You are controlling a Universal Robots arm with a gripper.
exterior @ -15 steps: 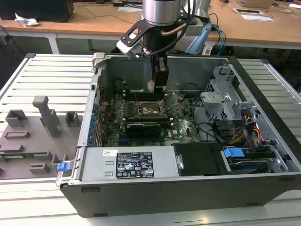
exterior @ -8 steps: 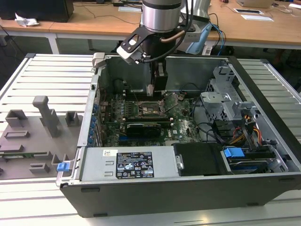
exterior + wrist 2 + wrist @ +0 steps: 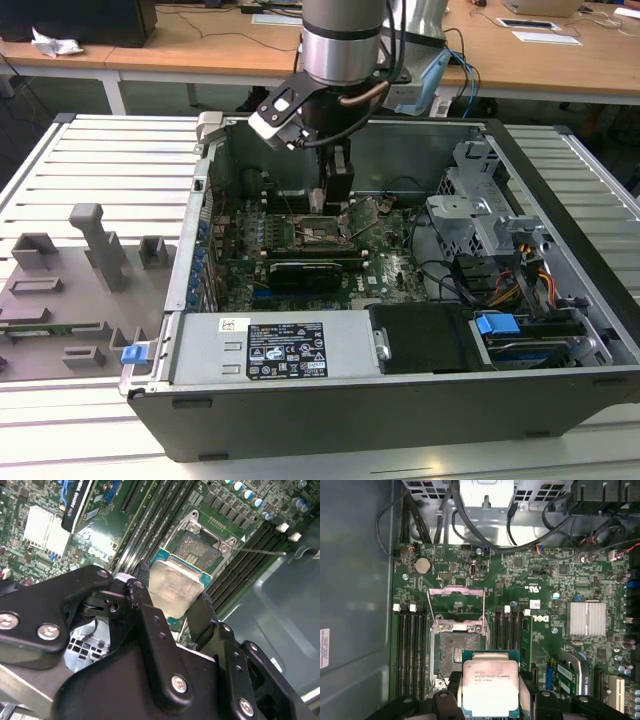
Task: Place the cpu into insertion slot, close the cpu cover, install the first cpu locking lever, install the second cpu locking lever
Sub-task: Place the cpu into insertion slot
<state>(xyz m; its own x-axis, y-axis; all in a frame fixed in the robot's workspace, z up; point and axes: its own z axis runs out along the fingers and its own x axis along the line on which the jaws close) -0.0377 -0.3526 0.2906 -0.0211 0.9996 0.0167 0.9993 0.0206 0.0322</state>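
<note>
The black two-fingered gripper (image 3: 172, 600) had its jaws closed on the cpu (image 3: 176, 585), a small flat square chip with a silver-grey metal top, one black finger (image 3: 144, 587) pressed against each of two opposite edges. In the first wrist view the cpu (image 3: 490, 687) hung level above the green motherboard (image 3: 540, 570), overlapping one edge of the insertion slot (image 3: 456, 655), a square dark socket with a thin metal rim, and was not seated in it. The cpu cover (image 3: 456, 591), a thin silver metal frame, stood lifted open at the socket's side away from the chip. Long narrow black memory slots (image 3: 410, 650) flanked the socket, and a silver finned heatsink (image 3: 586, 618) sat near the board's edge. In the exterior view the gripper (image 3: 335, 190) reached down into the open dark-grey computer case (image 3: 400, 410).
</note>
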